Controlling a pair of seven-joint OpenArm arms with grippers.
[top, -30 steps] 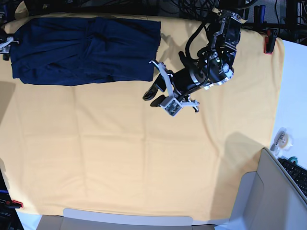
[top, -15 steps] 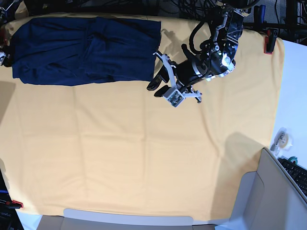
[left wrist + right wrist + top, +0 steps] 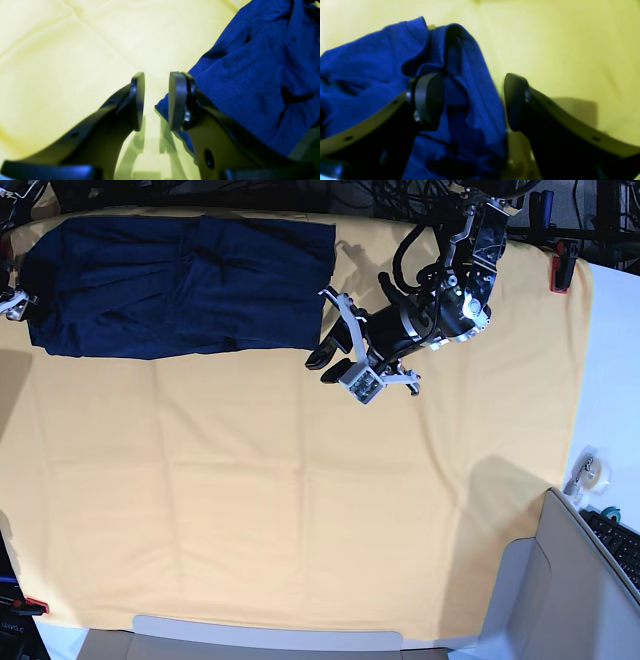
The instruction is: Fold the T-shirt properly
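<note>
**Both grippers at the ends of the folded shirt, jaws parted**

Left wrist view: You see the left gripper [image 3: 156, 100] with its two flat, dark, long, narrow pads standing parallel and a narrow gap of bare cloth between them; the jaws are released and grasp nothing. The T-shirt [image 3: 262, 72] fills the right of the view, a soft, finely textured blue knit with shallow creases. Its corner lies just behind the right pad. The yellow-orange table cloth [image 3: 62, 50] under it is smooth, crossed by faint fold lines.

Right wrist view: You see the right gripper [image 3: 473, 101] with its jaws wide apart. A bunched, rolled edge of the T-shirt [image 3: 467, 82] lies between the pads, one rounded fold rising at the top. The left pad sits over the fabric; the right pad stands over bare table cloth [image 3: 557, 45]. The jaws are not clenched on the shirt.

Base view: You find the T-shirt [image 3: 180, 285] at the far left of the table, a long, dark navy rectangle, folded, with soft wrinkles down its middle. The left gripper [image 3: 328, 358] hovers just beside the shirt's right near corner, fingers apart. The right gripper [image 3: 12, 302] shows only at the view's left edge, at the shirt's left end. The table cloth [image 3: 300, 510] covers the table in creased squares.
</note>
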